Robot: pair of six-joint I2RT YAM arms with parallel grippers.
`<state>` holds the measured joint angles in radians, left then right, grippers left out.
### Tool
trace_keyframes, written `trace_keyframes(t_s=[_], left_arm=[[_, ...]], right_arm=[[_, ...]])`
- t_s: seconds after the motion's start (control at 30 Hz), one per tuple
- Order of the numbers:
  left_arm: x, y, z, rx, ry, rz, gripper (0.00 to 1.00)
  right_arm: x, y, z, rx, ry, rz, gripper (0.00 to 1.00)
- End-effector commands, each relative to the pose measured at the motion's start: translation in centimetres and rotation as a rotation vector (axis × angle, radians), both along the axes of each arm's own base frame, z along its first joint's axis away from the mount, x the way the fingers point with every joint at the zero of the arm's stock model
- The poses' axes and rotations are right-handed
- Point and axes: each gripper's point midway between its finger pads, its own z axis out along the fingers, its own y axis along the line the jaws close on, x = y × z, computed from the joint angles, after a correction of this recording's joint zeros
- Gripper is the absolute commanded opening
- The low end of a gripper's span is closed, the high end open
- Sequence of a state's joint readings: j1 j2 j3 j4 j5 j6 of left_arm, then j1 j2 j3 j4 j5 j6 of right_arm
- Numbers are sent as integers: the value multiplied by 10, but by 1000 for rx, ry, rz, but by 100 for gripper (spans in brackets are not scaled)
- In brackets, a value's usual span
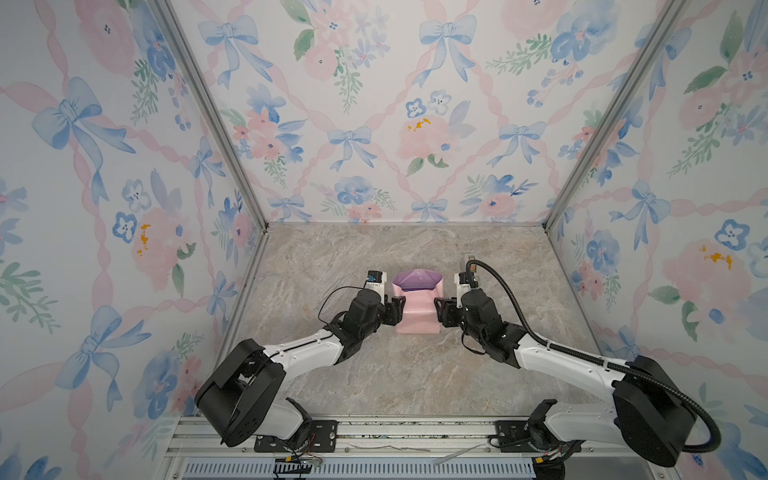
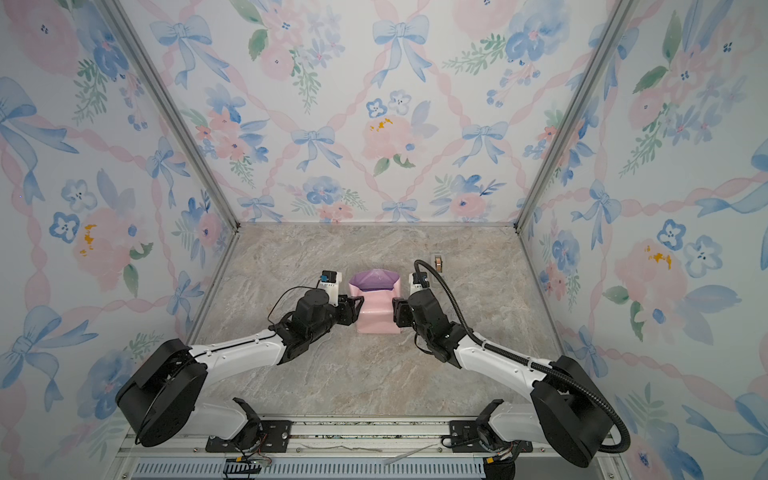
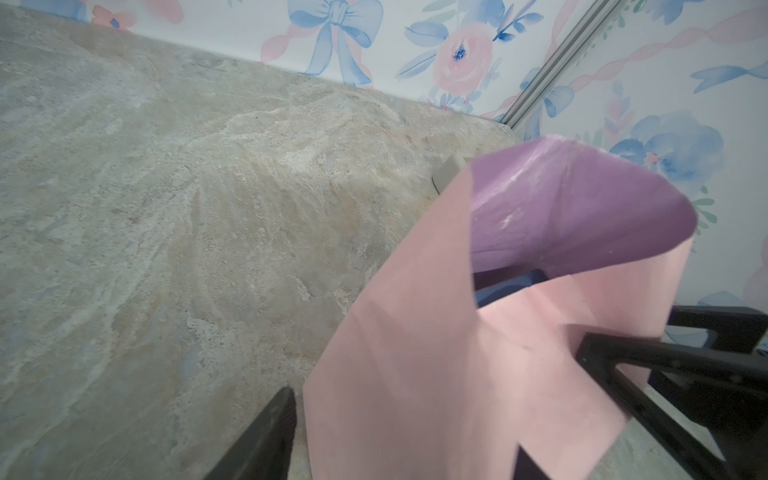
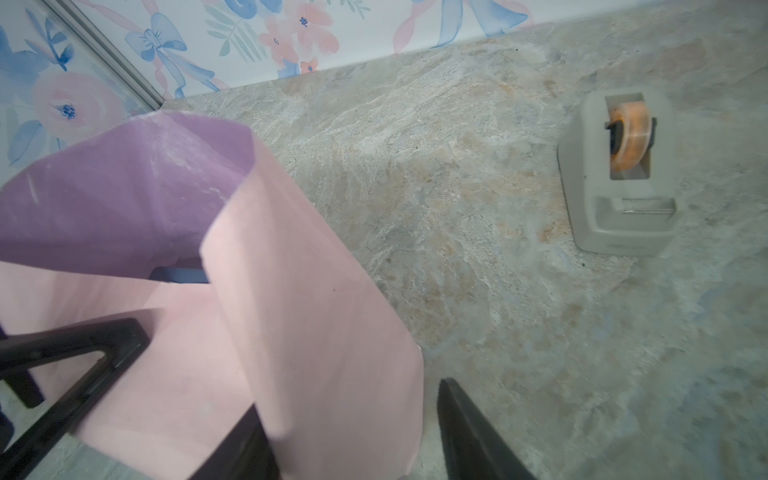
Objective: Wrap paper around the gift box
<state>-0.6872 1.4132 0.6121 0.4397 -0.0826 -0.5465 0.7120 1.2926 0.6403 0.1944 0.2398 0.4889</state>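
In both top views: shows the left gripper (image 1: 397,309) and the right gripper (image 1: 440,311) low over the table (image 1: 332,257), tips facing each other, with the paper (image 1: 417,311) between them, pink side out, lilac side showing inside its raised far fold. Places a tape dispenser (image 2: 439,262) beyond the right gripper, apart from the paper

From the left wrist: shows jaws parted, gripping nothing, one finger (image 3: 266,436) just beside the edge of an upright pink flap, the other mostly hidden behind it. Reveals a corner of the gift box (image 3: 511,286) ahead of the tips, inside the folds

From the right wrist: shows jaws likewise parted and empty, one finger (image 4: 469,436) clear of the flap with bare table between. Puts the gift box ahead, under the lilac fold, and the tape dispenser off to the side away from the paper, well apart
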Motion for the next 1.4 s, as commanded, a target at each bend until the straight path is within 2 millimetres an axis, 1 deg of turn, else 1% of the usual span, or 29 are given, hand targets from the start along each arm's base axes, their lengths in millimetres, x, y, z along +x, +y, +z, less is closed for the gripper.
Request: trace_keyframes(t_s=[0.0,0.17,0.33,0.5,0.6,0.67,0.8,1.0,1.17,1.37], left_arm=[[-24,13,-60,173,161,-30,63],[-24,12,-59,175,159,-32,63],[-24,12,-60,179,157,-31,63],[-23,11,-59,181,154,-32,63],[-23,11,-58,181,152,-31,62],[-24,11,-59,183,151,-32,63],[-23,12,-59,186,149,-31,63],[-24,11,-56,185,142,-31,62],[-24,10,-57,186,145,-35,63],[-24,7,-58,186,146,-40,63]], right_arm=[[-6,-5,-23,-58,79,31,58],[3,-9,-17,-18,68,4,55],[7,-7,-12,0,61,15,54],[15,-13,-5,29,43,-10,52],[18,-11,0,52,34,-2,52],[18,-9,4,62,26,9,52],[12,-3,20,99,-6,63,56],[-4,-9,41,136,-49,89,58],[-7,-13,39,153,-45,69,59],[3,-5,36,153,-39,69,59]])
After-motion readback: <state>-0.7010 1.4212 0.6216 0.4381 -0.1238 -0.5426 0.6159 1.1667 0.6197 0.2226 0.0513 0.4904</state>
